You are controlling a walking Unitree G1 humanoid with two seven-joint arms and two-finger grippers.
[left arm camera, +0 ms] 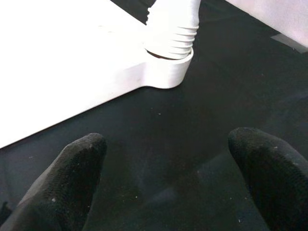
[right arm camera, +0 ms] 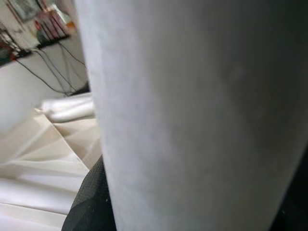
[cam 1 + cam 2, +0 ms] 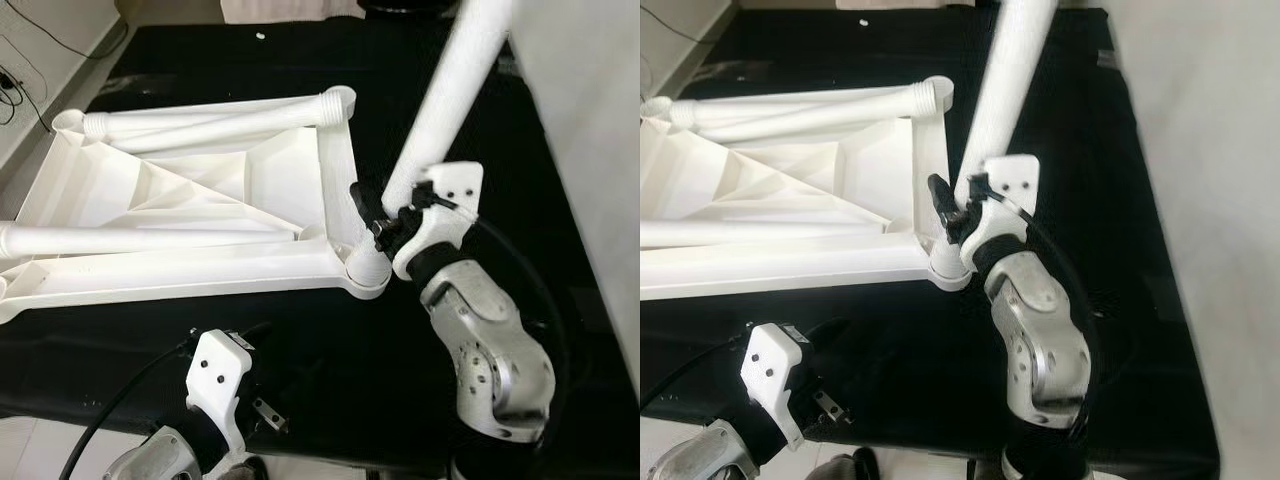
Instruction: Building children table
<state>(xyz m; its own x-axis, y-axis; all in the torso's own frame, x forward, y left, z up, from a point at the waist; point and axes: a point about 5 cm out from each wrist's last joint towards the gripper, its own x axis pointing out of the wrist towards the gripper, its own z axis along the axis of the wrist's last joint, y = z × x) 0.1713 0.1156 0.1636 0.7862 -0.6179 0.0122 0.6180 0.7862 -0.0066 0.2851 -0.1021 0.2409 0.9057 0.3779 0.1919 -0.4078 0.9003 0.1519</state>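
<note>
In the left eye view a white plastic table top (image 3: 190, 215) lies upside down on a black surface (image 3: 330, 370), reaching from its left edge toward the middle, with three loose white legs (image 3: 210, 122) resting across its ribbed underside. At the top's corner nearest the surface's right edge, a fourth leg (image 3: 455, 85) stands tilted in the corner socket (image 3: 365, 275), and the right gripper (image 3: 385, 215) is clamped around that leg just above the socket. The left gripper (image 3: 262, 412) hangs by the surface's near edge. The right eye view shows the same scene, with the standing leg (image 3: 1005, 85) leaning away from the table top. In the left wrist view the left gripper's two black fingers (image 1: 72, 183) are spread wide with nothing between them, above bare black surface, and the leg's threaded end (image 1: 171, 33) sits in the socket beyond. In the right wrist view the white leg (image 2: 192, 115) is pressed against one black finger (image 2: 89, 204), with the table top behind.
</note>
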